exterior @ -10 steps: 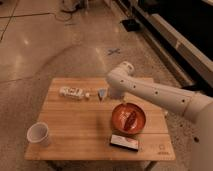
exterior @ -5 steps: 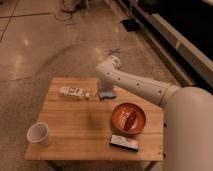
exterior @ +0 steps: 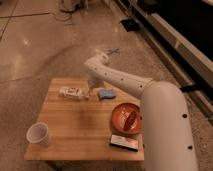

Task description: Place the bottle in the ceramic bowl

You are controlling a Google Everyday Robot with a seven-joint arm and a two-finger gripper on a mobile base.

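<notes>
I am reaching my arm (exterior: 120,80) over the far side of the wooden table (exterior: 75,122), bending it down at the elbow. My gripper (exterior: 92,84) is hanging just beside the right end of the bottle (exterior: 73,92). From this angle I cannot tell how far open it is, or whether it is touching the bottle at all.

The bottle is lying on its side close to the table's far edge, left of centre, with its length running left to right. Just right of my gripper, a small blue object (exterior: 105,93), perhaps a folded cloth, is sitting near the same far edge.

The ceramic bowl (exterior: 119,120), orange-red, is standing toward the right side, close to the right edge and half tucked against my arm's bulky lower section, which is crowding that whole side. Something reddish is lying inside it. A flat packet (exterior: 124,142) is resting at the near edge in front of the bowl, and a white cup (exterior: 38,134) is standing upright by the near left corner.

A wide band of bare wood is running across the middle of the table, between the bottle and the bowl. Open floor (exterior: 35,55) is surrounding the table on the left and far sides.
</notes>
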